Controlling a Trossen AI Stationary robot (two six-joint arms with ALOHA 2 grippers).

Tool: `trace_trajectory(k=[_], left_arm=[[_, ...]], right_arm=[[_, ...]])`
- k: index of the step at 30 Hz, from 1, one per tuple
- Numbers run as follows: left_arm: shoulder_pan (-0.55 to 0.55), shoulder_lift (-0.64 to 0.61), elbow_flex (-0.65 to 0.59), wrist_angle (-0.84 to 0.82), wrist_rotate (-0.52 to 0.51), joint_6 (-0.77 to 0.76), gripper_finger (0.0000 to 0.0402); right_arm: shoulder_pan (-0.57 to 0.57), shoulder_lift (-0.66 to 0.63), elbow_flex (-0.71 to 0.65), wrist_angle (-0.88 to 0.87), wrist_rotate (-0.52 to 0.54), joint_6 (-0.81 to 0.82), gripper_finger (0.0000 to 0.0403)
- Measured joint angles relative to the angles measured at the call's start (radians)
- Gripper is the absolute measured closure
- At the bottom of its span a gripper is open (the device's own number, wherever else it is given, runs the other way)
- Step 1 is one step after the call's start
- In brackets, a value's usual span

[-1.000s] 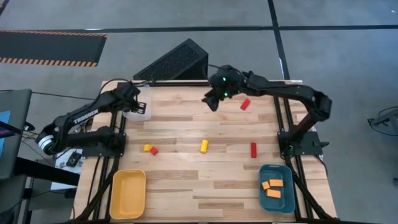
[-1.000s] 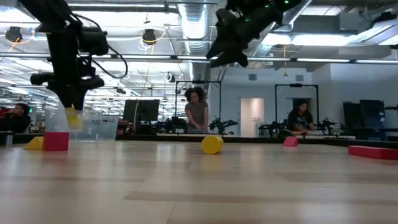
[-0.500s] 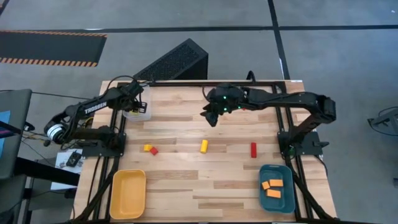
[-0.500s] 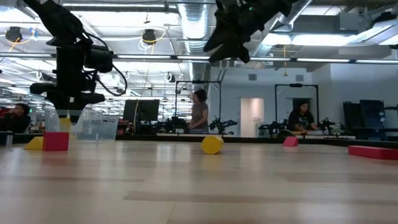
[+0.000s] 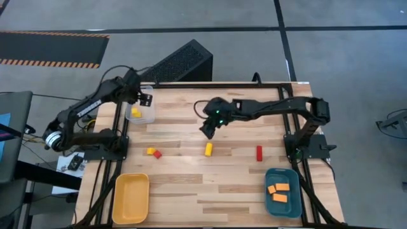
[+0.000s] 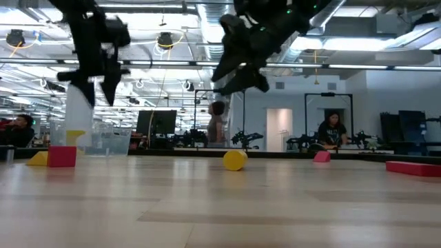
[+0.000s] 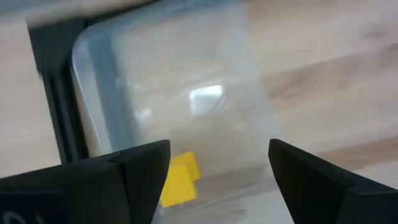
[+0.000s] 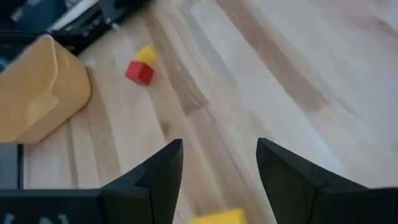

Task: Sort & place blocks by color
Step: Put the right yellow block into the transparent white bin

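My left gripper (image 7: 217, 155) hangs open above the clear tray (image 5: 143, 117) at the table's far left. A yellow block (image 7: 177, 179) lies on the tray's floor below the fingers. My right gripper (image 8: 219, 152) is open and empty in the air over the table's middle, just on the far side of a yellow cylinder block (image 5: 208, 149) lying on the wood. A yellow block (image 5: 151, 151) and a red block (image 5: 157, 154) sit side by side at the left. A red bar (image 5: 259, 152) lies at the right.
A yellow tray (image 5: 131, 197) stands at the near left corner. A teal tray (image 5: 282, 203) with orange blocks (image 5: 278, 193) stands at the near right. A small red block (image 6: 322, 157) lies far back on the right. People stand in the room beyond the table.
My left gripper has opened and let go of the yellow block, which now lies in the clear tray; the gripper has then risen. My right gripper has come from the far edge toward the table's middle, nearer the yellow cylinder.
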Motion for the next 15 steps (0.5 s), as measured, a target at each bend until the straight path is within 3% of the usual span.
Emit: trace_trajectory(k=[7,12,15], left_arm=[[-0.124,-0.167,0.06,0.151,0.076,0.063,0.0152],[-0.238,-0.249,0.001,0.35,0.149,0.141,0.016],[-0.298,-0.261,-0.028,0.417,0.206,0.187,0.0161]], right_arm=[[0.079,-0.004,0.0,0.025,0.082,0.042,0.0173],[0.146,-0.003,0.0,-0.004,0.176,0.024,0.0173],[0.195,0.026,-0.002,-0.027,0.188,-0.081,0.0172]])
